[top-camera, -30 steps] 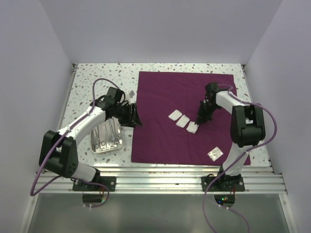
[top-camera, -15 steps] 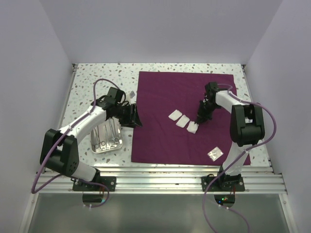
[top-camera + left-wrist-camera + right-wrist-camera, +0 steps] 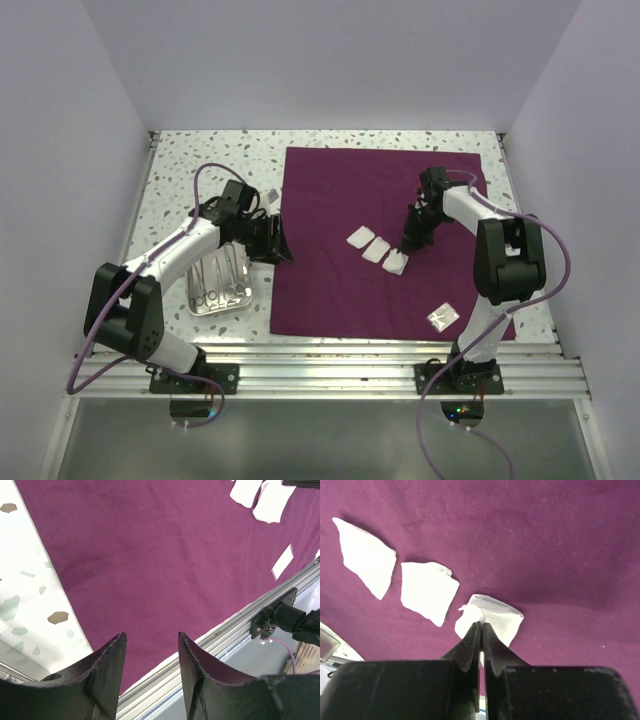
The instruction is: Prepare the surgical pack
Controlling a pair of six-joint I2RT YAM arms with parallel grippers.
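A maroon cloth [image 3: 340, 290] lies flat on a speckled table [image 3: 200, 170]. At its middle the right gripper [image 3: 481, 625], jaws almost together, pinches the edge of the end gauze square [image 3: 501, 619] in a row of three. The left gripper [image 3: 150, 637] hangs half open and empty over the cloth's left edge, beside a steel tray [image 3: 200, 306] of instruments [image 3: 215, 275]. A small white packet [image 3: 441, 316] lies near the right arm's base.

Cloth [image 3: 340, 290] maroon; gauze squares [image 3: 377, 250] white; tray [image 3: 192, 300] silver; table [image 3: 200, 160] white, dark-speckled.

Plain pale walls [image 3: 330, 60] stand at 9, 12 and 3 o'clock around the surface [image 3: 200, 170], which is white with little grey and brown specks. A shiny metal rail [image 3: 330, 365] runs along 6 o'clock. The light is soft and even.
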